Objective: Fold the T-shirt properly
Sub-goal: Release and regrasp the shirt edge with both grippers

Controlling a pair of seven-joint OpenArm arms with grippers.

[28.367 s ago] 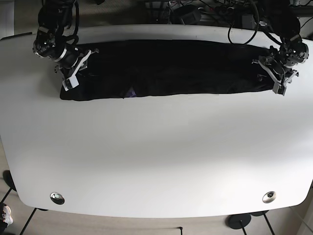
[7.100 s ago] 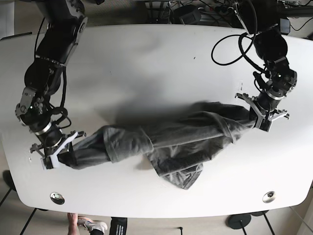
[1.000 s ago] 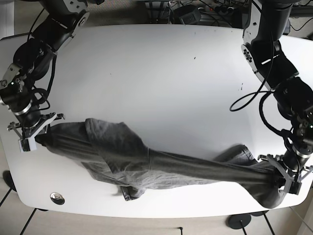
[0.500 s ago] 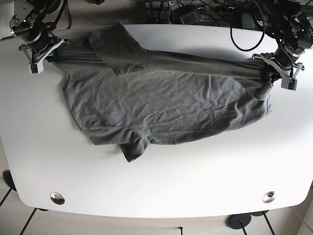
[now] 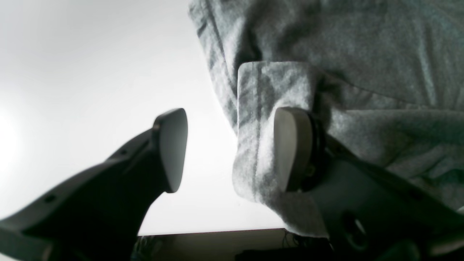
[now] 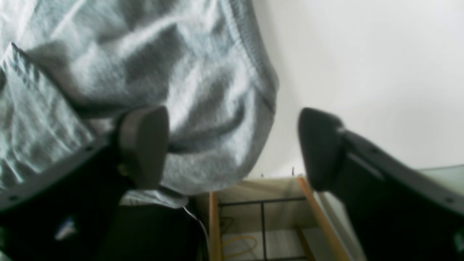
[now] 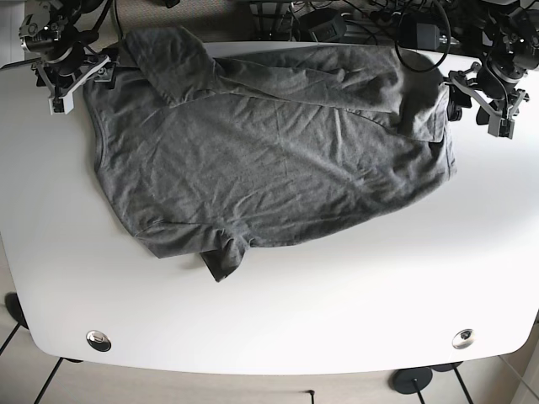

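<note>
The grey T-shirt point(image 7: 269, 168) lies spread and wrinkled on the white table point(image 7: 337, 320), with a sleeve folded over along its far edge and a small flap sticking out at the near hem. My left gripper point(image 7: 482, 101) stands open at the shirt's right far corner. In the left wrist view a folded hem of the shirt point(image 5: 253, 127) rests against one finger point(image 5: 293, 148) of the left gripper point(image 5: 232, 148). My right gripper point(image 7: 74, 74) is open at the left far corner. In the right wrist view the right gripper point(image 6: 232, 145) has loose cloth point(image 6: 181, 72) between its spread fingers.
Two round metal fittings point(image 7: 98, 340) point(image 7: 462, 338) sit near the table's front edge. Cables and equipment point(image 7: 337, 21) crowd the floor behind the far edge. A wooden frame point(image 6: 214, 217) shows below the table edge in the right wrist view.
Both grippers have opened and let go of the shirt's far edge. The stretched edge has gone slack and settled farther back on the table.
</note>
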